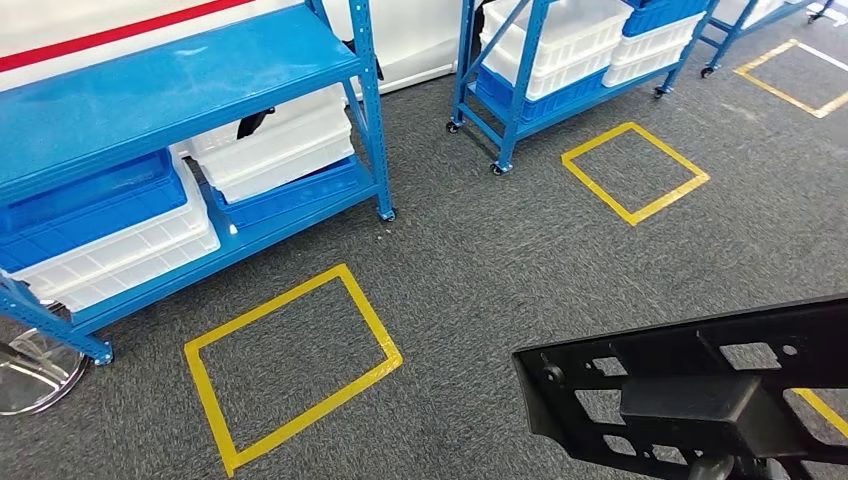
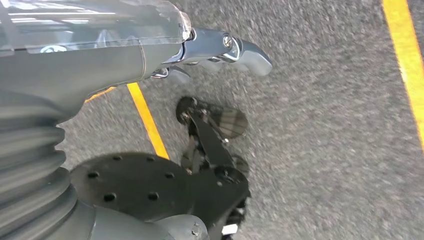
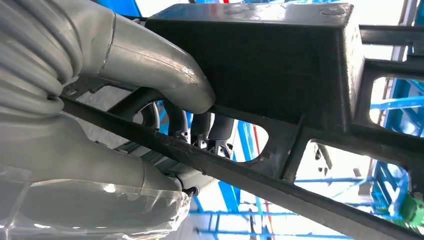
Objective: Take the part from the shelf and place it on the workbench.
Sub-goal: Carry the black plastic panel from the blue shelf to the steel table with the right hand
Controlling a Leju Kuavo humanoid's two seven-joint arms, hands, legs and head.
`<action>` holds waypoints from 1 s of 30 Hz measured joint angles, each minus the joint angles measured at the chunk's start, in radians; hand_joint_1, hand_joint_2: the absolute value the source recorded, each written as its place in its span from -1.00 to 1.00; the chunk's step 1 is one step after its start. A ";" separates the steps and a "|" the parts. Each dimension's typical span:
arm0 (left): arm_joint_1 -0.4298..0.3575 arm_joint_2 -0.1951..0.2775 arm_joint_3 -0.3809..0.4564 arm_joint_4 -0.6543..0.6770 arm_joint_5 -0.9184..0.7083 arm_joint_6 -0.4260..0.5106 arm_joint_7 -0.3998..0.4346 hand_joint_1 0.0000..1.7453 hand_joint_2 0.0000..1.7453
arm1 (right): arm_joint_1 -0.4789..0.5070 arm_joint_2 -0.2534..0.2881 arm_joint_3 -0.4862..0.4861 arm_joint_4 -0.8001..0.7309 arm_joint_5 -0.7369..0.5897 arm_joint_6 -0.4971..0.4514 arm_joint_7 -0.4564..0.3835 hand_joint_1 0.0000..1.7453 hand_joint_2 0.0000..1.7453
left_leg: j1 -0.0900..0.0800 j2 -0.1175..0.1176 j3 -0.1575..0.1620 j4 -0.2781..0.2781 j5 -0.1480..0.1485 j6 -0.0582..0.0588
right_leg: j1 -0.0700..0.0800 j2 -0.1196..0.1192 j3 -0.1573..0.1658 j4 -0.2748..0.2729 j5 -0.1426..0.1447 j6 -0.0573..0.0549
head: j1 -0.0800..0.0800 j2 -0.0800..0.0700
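Note:
The part [image 1: 690, 385] is a black plastic frame with cut-outs and a raised block in its middle, and it hangs over the carpet at the lower right of the head view. In the right wrist view my right hand [image 3: 150, 100] grips this part [image 3: 280, 60]. Its thick grey thumb [image 3: 170, 75] presses on the block, and its dark fingers [image 3: 200, 132] curl behind a bar of the frame. My left hand [image 2: 215, 50] hangs above the carpet, holding nothing, with its fingers stretched out.
A blue shelf [image 1: 200, 60] at the left holds white and blue bins. A second blue shelf on wheels [image 1: 500, 110] stands at the back. Yellow taped squares [image 1: 290, 365] [image 1: 635, 172] mark the grey carpet. A shiny metal round base [image 1: 35, 370] lies at the far left.

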 joint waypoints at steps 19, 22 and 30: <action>-0.005 -0.002 0.002 -0.001 -0.003 0.003 0.002 -1.00 1.00 | 0.011 0.005 -0.006 0.002 0.011 0.003 -0.002 1.00 1.00 | -0.005 0.166 0.013 0.017 -0.037 -0.010 | 0.001 -0.133 0.022 -0.018 -0.011 -0.011 | 0.010 0.000; -0.002 -0.002 0.004 -0.001 -0.003 0.004 0.003 -1.00 1.00 | 0.011 0.007 -0.004 0.002 0.015 0.004 -0.002 1.00 1.00 | 0.000 0.102 -0.070 0.204 -0.136 -0.018 | 0.000 -0.104 0.018 -0.020 -0.007 -0.022 | 0.004 0.000; 0.001 0.001 0.008 -0.001 -0.011 0.005 0.012 -1.00 1.00 | 0.011 0.008 0.008 0.002 0.026 0.004 -0.002 1.00 1.00 | 0.007 0.002 -0.005 0.011 -0.008 -0.008 | -0.002 -0.006 -0.001 0.007 -0.009 0.000 | 0.004 0.000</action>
